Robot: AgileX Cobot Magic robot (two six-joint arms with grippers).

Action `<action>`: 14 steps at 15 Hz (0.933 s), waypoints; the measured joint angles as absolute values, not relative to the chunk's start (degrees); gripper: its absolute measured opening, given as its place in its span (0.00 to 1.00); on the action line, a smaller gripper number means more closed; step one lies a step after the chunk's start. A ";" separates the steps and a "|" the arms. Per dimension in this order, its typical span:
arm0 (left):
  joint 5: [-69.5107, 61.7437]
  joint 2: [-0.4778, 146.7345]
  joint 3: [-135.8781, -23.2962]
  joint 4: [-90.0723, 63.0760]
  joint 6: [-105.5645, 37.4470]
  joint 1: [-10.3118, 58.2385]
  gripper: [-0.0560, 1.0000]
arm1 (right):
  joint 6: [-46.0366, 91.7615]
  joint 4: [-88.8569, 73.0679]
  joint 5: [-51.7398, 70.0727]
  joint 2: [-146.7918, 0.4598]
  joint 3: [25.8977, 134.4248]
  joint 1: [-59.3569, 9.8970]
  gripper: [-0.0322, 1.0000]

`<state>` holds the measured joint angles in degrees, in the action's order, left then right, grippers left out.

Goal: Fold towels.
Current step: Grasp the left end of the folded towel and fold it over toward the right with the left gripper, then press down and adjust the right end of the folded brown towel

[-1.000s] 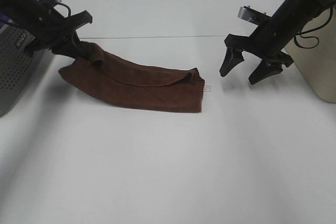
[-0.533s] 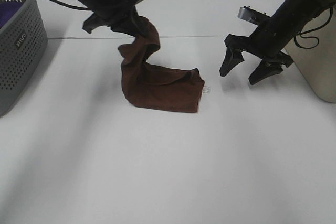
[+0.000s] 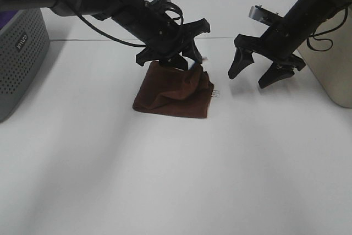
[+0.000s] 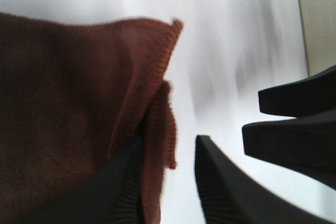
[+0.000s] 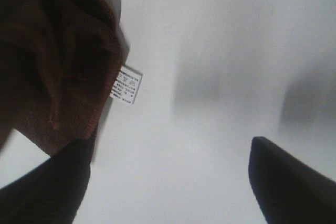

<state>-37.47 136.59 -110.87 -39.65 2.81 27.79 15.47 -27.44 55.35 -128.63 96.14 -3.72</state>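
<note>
The left gripper stands with its jaws apart over the far edge of the towel, and nothing lies between them. The towel lies bunched on the white table. It is broadest along its near edge, which runs left to right. Its white tag points toward the right gripper, which hangs spread open just beside it. The left arm reaches across the middle from the far left, slanting down.

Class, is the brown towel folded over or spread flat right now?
Folded over: the towel lies doubled in a compact, rumpled stack, with layered hems showing.
</note>
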 joint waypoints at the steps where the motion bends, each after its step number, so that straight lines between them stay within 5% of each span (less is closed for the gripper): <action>1: -37.41 136.71 -110.98 -40.57 2.98 27.85 0.55 | 15.47 -27.44 55.35 -128.63 96.14 -3.72 0.79; 4: -37.99 136.71 -110.98 -42.80 1.66 27.90 0.72 | 15.47 -28.42 55.35 -128.63 96.14 -3.72 0.79; 10: -40.34 130.41 -112.13 -35.81 -3.95 18.68 0.73 | 26.30 -51.62 59.42 -128.34 96.14 -4.47 0.79; 14: -46.64 130.35 -112.36 -27.79 -3.95 12.32 0.73 | 31.00 -58.38 56.26 -128.23 96.14 -12.49 0.79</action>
